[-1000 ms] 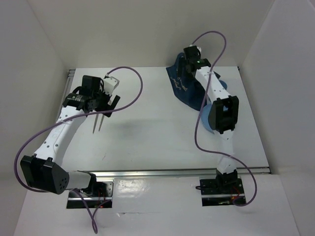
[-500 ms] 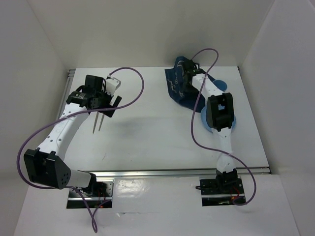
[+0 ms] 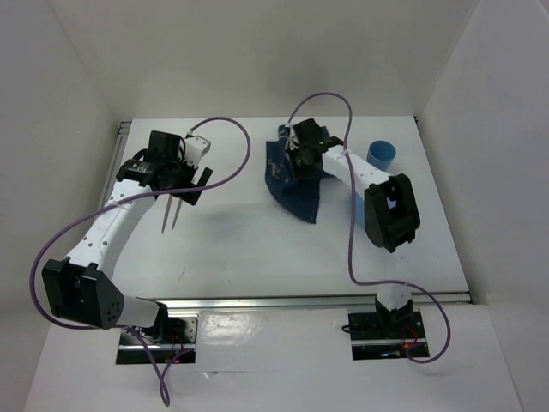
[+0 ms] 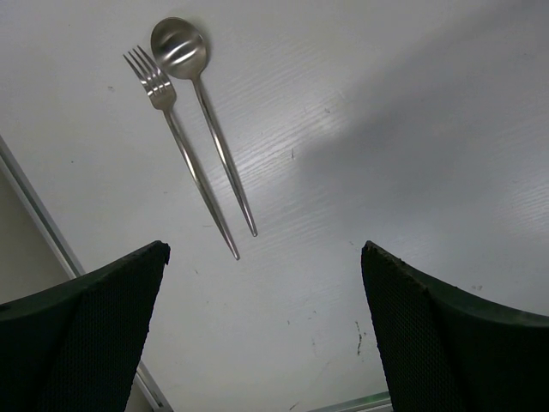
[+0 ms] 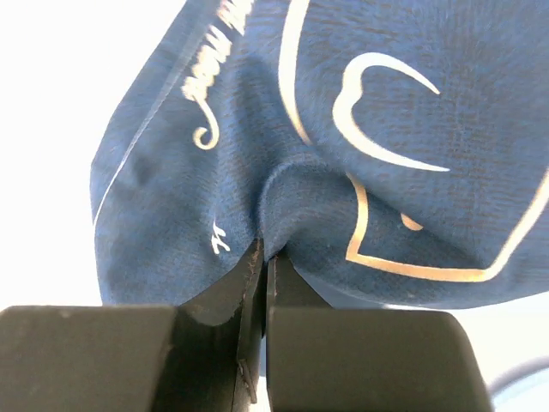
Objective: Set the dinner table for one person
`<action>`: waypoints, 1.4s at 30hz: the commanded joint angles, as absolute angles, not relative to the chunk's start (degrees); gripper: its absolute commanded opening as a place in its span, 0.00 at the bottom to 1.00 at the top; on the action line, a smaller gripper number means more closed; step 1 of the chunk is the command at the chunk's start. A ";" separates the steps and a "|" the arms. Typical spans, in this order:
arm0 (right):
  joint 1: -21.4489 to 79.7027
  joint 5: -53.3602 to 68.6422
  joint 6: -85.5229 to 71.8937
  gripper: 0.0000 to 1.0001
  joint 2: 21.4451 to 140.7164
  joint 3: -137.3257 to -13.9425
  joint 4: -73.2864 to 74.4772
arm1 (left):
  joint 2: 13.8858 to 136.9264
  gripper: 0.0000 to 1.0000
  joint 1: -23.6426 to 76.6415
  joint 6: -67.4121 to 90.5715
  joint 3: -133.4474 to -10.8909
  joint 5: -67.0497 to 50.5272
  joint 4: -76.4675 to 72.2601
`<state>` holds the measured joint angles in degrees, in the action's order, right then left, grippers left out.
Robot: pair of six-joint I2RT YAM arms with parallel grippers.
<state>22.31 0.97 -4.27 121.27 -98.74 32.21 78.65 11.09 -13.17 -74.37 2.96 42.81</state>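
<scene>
The dinner table [image 3: 257, 249] is a white top with metal rails. A navy placemat [image 3: 292, 184] with gold drawing lies crumpled at the back centre. My right gripper [image 3: 296, 159] is shut on a pinched fold of the placemat [image 5: 429, 103]; in the right wrist view the jaws [image 5: 266, 257] press together with cloth bunched between their tips. A steel fork [image 4: 184, 146] and spoon [image 4: 210, 129] lie side by side on the table's left part [image 3: 169, 213]. My left gripper [image 3: 193, 167] hovers above them, open and holding nothing [image 4: 264, 249].
A blue cup [image 3: 381, 154] stands upright at the back right. A sliver of a light blue plate [image 3: 358, 204] shows beside the right arm's elbow. White walls close in the table on three sides. A metal rail [image 3: 300, 300] runs along the near edge.
My right gripper closed on the placemat and dragged it left toward the table's middle, uncovering the blue cup. The left arm has hardly moved and stays open.
</scene>
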 commanded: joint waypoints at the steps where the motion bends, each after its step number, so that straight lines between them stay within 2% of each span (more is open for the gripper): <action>1: 28.82 9.05 0.11 0.00 109.71 -93.01 34.59 | 78.31 1.00 11.34 -10.47 -76.29 1.76 42.63; 8: 36.72 8.44 -8.25 0.00 97.24 -72.71 39.56 | 81.47 1.00 11.34 -9.32 -78.74 -1.04 44.91; 9: 39.17 8.44 -8.78 0.06 96.08 -69.73 39.55 | 82.26 1.00 11.34 -9.32 -79.88 -1.75 45.43; 10: 40.24 8.44 -9.31 0.20 95.28 -68.65 39.55 | 83.05 1.00 11.34 -9.32 -80.59 -2.54 46.74; 11: 40.95 8.44 -11.23 0.65 93.97 -67.95 40.16 | 85.06 1.00 11.34 -9.32 -81.29 -3.94 47.37; 14: 41.66 6.86 -13.53 0.89 90.37 -67.24 39.56 | 88.41 1.00 11.34 -9.84 -83.31 -6.23 48.77; 19: 40.44 1.52 -15.56 0.98 84.64 -70.56 38.94 | 102.46 1.00 14.23 -11.25 -90.59 -7.04 51.86; 24: 33.60 -2.02 -18.36 0.98 86.56 -74.79 42.53 | 115.29 1.00 15.47 -8.88 -96.76 -2.39 53.44; 30: 25.41 -4.83 -21.96 0.88 90.18 -73.31 43.25 | 124.36 1.00 16.00 -7.65 -100.20 2.37 50.90; 36: 21.62 0.34 -20.75 0.85 93.06 -65.22 35.17 | 127.09 0.86 16.00 -7.65 -98.00 0.45 49.58; 37: 21.62 1.31 -19.96 0.85 93.77 -65.21 34.46 | 127.09 0.72 16.00 -7.65 -98.00 0.44 48.87; 40: 22.32 2.81 -18.20 0.85 95.45 -62.94 31.83 | 127.09 0.44 16.00 -8.17 -97.29 -0.70 48.35; 41: 23.80 2.81 -18.19 0.85 95.97 -62.32 31.29 | 127.09 0.25 16.00 -8.17 -97.29 -0.70 48.34; 42: 24.34 2.81 -17.50 0.85 95.98 -62.31 30.77 | 127.09 0.13 16.00 -8.17 -96.77 -1.23 48.34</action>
<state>22.22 1.02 -19.68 96.03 -62.92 35.99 125.40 16.19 -7.97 -98.24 -0.30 50.37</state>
